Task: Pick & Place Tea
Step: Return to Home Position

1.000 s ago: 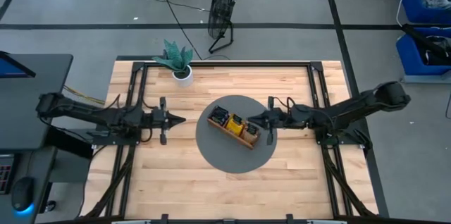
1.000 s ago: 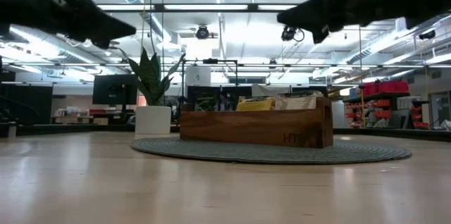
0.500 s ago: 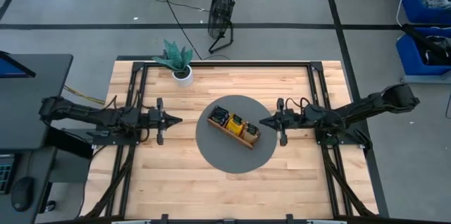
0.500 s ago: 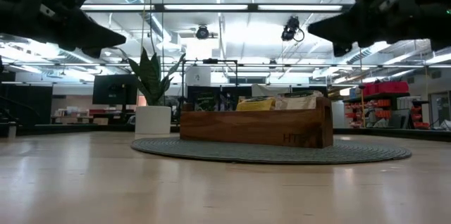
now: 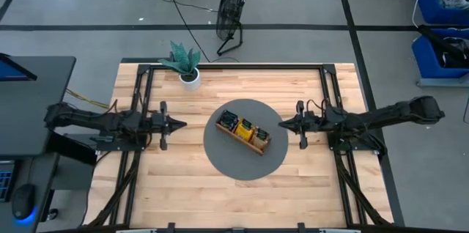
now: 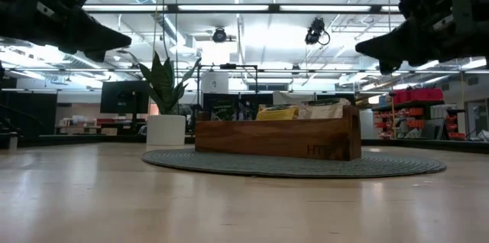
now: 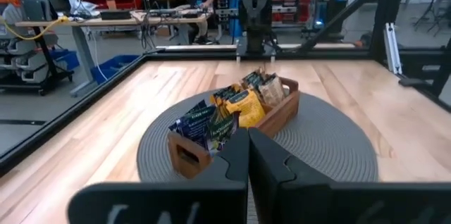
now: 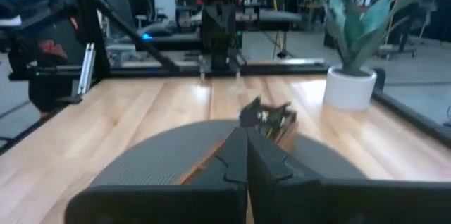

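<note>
Compared with a second ago, the right end effector point(image 5: 281, 124) has been drawn back toward 3 o'clock. It was above the 3 o'clock end of the wooden tray point(image 5: 253, 143) and is now held above the 3 o'clock rim of the round grey mat point(image 5: 234, 165). The left end effector point(image 5: 181, 123) has been pulled a little toward 9 o'clock and is kept apart from the mat's 9 o'clock rim. In each wrist view the two dark fingers are seen pressed together with nothing between them.

The tea point(image 5: 244, 127) is seen standing in the tray at the middle of the mat, dark sachets toward 10 o'clock and yellow ones beside them. No loose sachet is seen on the worktop point(image 5: 183, 189). From this, the placing is judged complete and only the withdrawal of the arms is judged to remain.

Open room is left on both sides. Bare wood is seen between each end effector and its own edge of the worktop, and between the mat and the 6 o'clock edge. The potted plant point(image 5: 187, 63) is set near the 11 o'clock corner, well apart from both arms. The black frame rails point(image 5: 234, 66) along the edges are judged the only things to be cleared.
</note>
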{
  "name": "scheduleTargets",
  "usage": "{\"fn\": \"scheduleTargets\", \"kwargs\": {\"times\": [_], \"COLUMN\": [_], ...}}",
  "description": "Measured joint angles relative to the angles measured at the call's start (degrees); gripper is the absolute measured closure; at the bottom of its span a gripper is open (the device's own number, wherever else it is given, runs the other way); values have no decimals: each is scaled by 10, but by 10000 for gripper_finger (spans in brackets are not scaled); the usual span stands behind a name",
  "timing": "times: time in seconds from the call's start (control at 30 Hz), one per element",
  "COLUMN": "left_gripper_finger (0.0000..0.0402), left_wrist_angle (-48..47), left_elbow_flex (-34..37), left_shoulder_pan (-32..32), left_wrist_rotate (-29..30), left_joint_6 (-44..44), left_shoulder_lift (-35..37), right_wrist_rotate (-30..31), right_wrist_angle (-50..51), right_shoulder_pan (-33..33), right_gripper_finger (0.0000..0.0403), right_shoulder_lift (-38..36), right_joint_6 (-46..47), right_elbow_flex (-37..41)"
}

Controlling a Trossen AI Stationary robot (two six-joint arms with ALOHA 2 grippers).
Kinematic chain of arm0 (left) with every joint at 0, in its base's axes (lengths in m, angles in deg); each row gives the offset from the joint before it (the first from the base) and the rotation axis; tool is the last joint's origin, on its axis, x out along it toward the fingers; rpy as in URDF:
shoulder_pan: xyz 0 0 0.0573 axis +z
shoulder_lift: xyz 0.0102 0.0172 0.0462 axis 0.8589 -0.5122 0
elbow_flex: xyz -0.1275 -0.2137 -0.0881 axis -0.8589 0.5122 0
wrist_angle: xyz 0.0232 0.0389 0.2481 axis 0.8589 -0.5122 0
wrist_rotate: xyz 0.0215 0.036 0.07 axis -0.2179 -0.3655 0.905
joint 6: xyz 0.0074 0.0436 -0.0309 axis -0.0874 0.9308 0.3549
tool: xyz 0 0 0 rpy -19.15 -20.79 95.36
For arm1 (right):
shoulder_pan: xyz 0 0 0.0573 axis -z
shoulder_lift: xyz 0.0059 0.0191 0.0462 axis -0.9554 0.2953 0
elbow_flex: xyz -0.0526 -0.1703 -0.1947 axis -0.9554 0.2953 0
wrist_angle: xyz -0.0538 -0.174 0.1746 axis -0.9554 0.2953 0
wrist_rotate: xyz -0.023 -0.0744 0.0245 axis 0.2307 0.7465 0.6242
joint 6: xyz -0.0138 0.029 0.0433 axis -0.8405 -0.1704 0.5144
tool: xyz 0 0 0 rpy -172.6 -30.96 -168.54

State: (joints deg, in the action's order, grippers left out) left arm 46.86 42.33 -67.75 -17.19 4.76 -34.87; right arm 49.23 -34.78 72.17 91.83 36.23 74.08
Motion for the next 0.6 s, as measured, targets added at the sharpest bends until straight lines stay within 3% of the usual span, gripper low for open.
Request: {"fn": "scheduleTargets", "kwargs": {"times": [0.43, 0.6], "left_gripper_finger": [399, 399], "left_wrist_angle": [-127, -140], "left_elbow_flex": [0, -6], "left_shoulder_pan": [0, 0], "left_wrist_rotate": [0, 0], "left_joint_6": [-9, -6], "left_shoulder_lift": [155, 152], "right_wrist_rotate": [22, 23], "right_wrist_angle": [213, 297], "right_shoulder_pan": [1, 1], "right_gripper_finger": [403, 403], "right_shoulder_lift": [-222, -304], "right_joint_6": [-14, -19], "right_elbow_flex": [-1, -1]}}
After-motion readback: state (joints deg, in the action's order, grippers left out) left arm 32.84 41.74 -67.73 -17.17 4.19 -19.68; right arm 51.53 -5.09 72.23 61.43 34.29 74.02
